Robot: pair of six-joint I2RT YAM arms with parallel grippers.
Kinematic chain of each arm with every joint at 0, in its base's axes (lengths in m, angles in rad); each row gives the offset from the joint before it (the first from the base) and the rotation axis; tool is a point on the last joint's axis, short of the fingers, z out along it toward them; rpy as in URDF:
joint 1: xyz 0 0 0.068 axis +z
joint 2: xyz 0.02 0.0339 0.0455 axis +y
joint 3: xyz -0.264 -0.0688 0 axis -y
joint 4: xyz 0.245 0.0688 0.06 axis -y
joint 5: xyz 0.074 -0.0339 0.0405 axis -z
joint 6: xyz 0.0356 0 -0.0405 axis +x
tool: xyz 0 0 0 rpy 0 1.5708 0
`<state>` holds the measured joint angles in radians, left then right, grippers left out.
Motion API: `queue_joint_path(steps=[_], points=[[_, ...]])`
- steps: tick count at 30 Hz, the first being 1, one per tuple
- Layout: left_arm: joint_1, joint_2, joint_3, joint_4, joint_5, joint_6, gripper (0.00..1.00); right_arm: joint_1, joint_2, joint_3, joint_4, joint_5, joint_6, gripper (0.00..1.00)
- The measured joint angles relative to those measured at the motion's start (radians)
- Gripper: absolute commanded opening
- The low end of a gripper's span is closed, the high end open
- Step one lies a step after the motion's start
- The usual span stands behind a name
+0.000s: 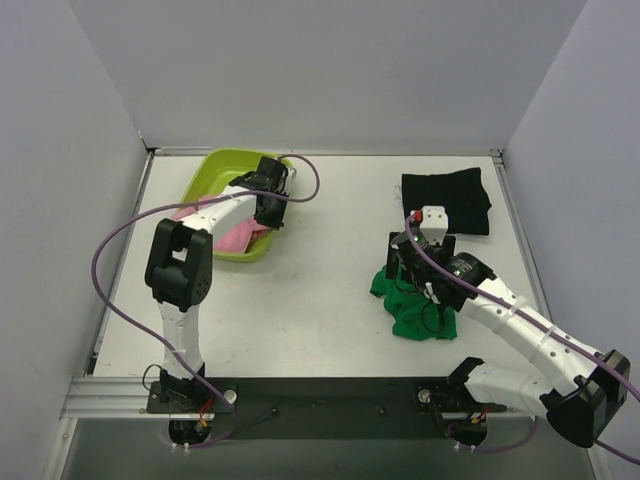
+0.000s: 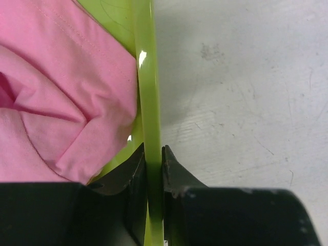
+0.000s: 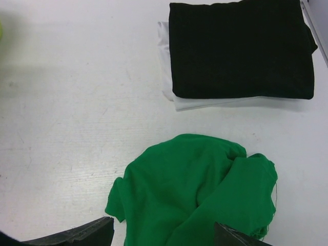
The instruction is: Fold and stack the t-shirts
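Observation:
The bright green t-shirt point(image 3: 200, 189) lies crumpled on the table, right of centre point(image 1: 415, 312). My right gripper point(image 3: 164, 233) hovers just above it, open, with nothing between its fingers. The black t-shirt point(image 3: 241, 48) lies folded at the back right point(image 1: 448, 198), on top of a folded white cloth point(image 3: 166, 56). The pink t-shirt point(image 2: 61, 102) is bunched inside the lime-green tub point(image 1: 225, 165). My left gripper point(image 2: 154, 151) is shut on the tub's right rim point(image 2: 146, 102), one finger inside the tub and one outside.
The tub stands at the back left, near the left wall. The table's right edge runs just right of the black t-shirt. Bare grey table point(image 1: 320, 270) lies between the tub and the green t-shirt.

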<state>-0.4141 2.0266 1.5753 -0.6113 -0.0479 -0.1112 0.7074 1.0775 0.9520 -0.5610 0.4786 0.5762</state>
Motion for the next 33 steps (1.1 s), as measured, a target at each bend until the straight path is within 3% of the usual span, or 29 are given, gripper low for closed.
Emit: queue_joint_path(steps=[14,23,24,25,27,28,31,32,33], points=[[0.185,0.11,0.143,0.027,-0.026,0.042,0.0,0.014,0.06,-0.029,0.046,-0.006,0.001,0.76],[0.271,0.235,0.331,0.011,-0.023,0.04,0.0,0.035,0.1,-0.036,0.078,-0.016,0.008,0.76],[0.28,0.248,0.351,0.011,-0.026,0.04,0.03,0.039,0.103,-0.036,0.082,-0.016,0.009,0.76],[0.287,0.259,0.364,0.013,-0.03,0.04,0.17,0.042,0.107,-0.036,0.084,-0.016,0.01,0.76],[0.3,0.272,0.385,0.014,-0.034,0.04,0.3,0.05,0.114,-0.036,0.086,-0.016,0.011,0.76],[0.305,0.278,0.395,0.012,-0.037,0.04,0.44,0.054,0.117,-0.036,0.086,-0.016,0.011,0.76],[0.318,0.297,0.407,0.012,-0.046,0.033,0.66,0.061,0.121,-0.042,0.087,-0.016,0.012,0.76],[0.321,0.304,0.407,0.009,-0.051,0.029,0.78,0.062,0.122,-0.042,0.086,-0.016,0.012,0.76],[0.325,0.314,0.407,0.005,-0.055,0.023,0.8,0.066,0.126,-0.042,0.088,-0.016,0.014,0.77]])
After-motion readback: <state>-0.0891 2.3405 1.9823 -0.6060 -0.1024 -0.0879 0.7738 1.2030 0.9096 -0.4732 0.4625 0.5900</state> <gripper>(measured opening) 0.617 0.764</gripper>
